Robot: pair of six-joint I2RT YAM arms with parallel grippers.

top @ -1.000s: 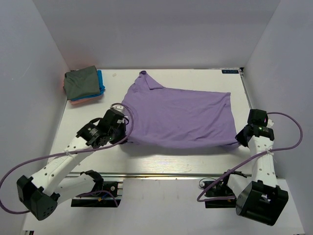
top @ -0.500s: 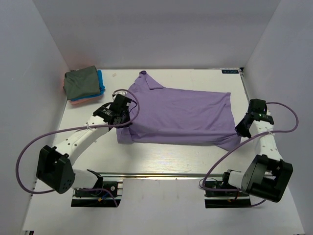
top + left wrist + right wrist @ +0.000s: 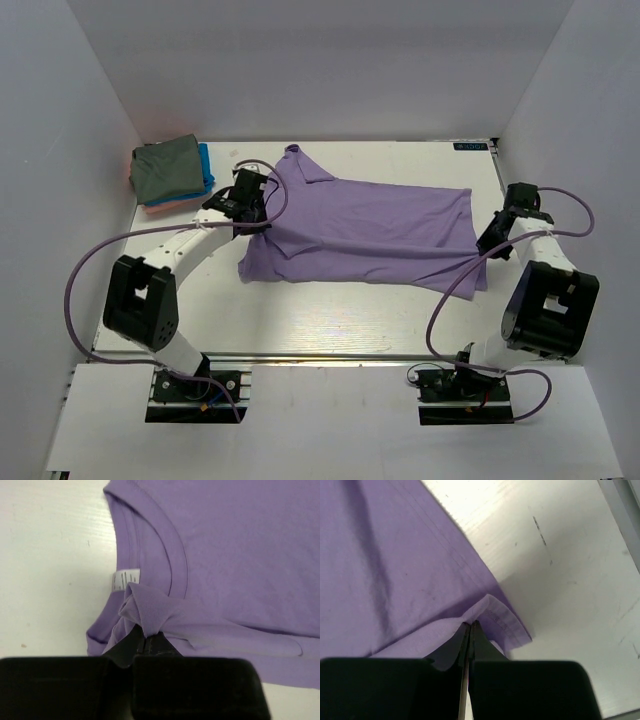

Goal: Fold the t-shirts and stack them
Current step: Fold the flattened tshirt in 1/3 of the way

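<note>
Top external: lavender shirt (image 3: 370, 225) lies lengthwise between left end effector (image 3: 260, 216) and right end effector (image 3: 489, 247), both pinching its folded edge.

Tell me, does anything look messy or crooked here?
Only the purple shirt: it lies crooked, one sleeve poking out toward the back, cloth bunched where the left tool and right tool pinch it. The folded pile looks fine.

Fingers (image 3: 487, 650) pinching lavender shirt (image 3: 395, 580) hem; table (image 3: 560, 580) beyond.
</note>
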